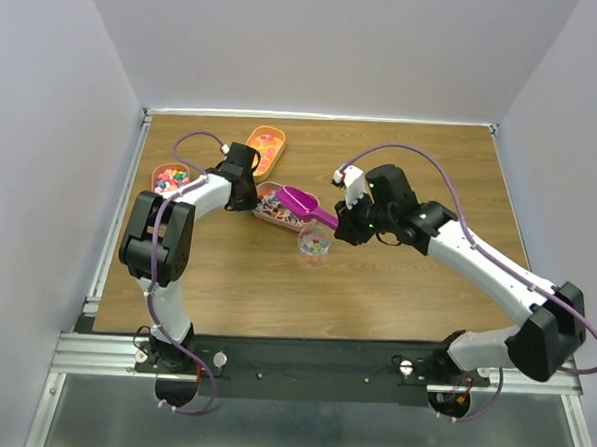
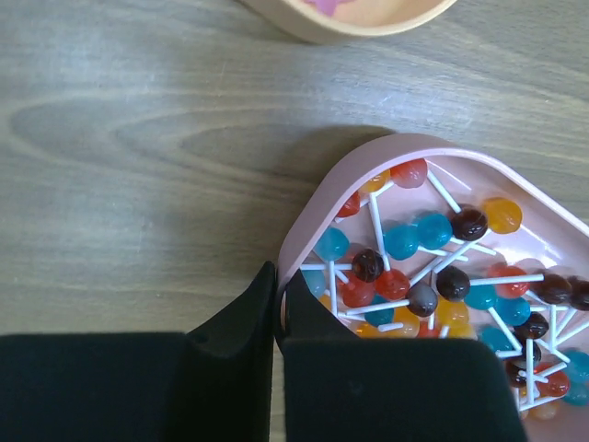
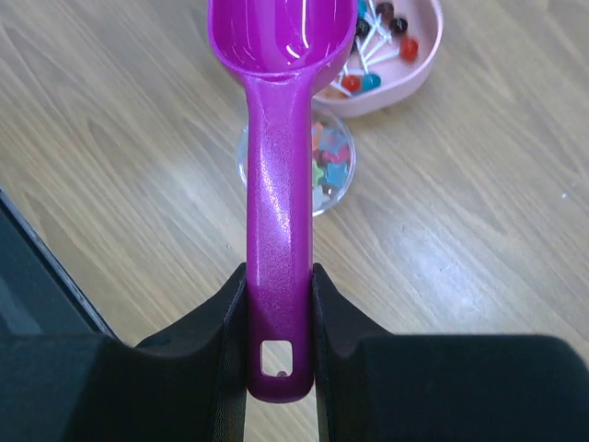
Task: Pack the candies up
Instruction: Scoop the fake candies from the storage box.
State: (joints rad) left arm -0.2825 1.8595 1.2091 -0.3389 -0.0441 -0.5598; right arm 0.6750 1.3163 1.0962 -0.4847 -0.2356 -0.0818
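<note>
Left hand (image 2: 279, 282) pinches the pink tray (image 2: 405, 141) at its rim; right hand (image 3: 279, 287) grips the magenta scoop (image 3: 281, 175).

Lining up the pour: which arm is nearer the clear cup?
Right. The right fingers hold the scoop just beside the clear cup; the left fingers pinch the pink tray rim, farther away.

The brown wooden bench (image 1: 395, 299) bears three oblong plastic containers: an orange tray (image 1: 253, 139), a pink tray (image 1: 157, 172) and a peach tray (image 1: 269, 218). A small clear cup (image 1: 313, 246) stands beside the pink tray.
</note>
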